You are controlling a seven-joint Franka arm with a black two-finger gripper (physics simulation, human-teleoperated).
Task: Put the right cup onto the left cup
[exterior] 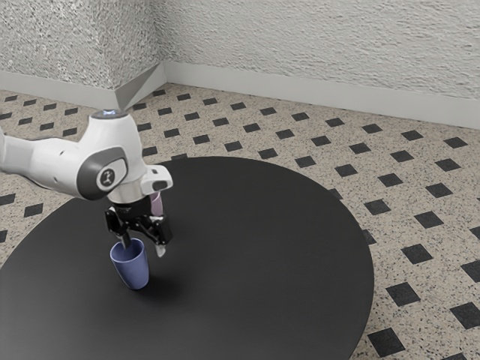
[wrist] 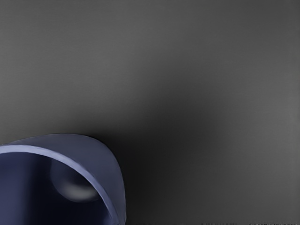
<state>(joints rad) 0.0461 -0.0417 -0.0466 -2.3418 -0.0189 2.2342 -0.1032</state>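
blue cup [exterior: 132,268] (the right one, I'd guess) is on the table [exterior: 262,247], right under the tool [exterior: 143,250], fingers spread apart; looks light, stiff, maybe slick, so I'd pinch its wall near the rim; pink cup [exterior: 157,204] sits beyond; tabletop's round and black; speckled floor [exterior: 300,145], rough pale wall [exterior: 315,45]

Arm [exterior: 56,161] reaching in, wrist [exterior: 129,189] low, tool [exterior: 143,246] aimed down, fingers [exterior: 160,250] apart

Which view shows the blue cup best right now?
The exterior view: it shows the blue cup from rim to base. The wrist view gives part of its rim, inside and outer wall, cut off at the picture's edge.
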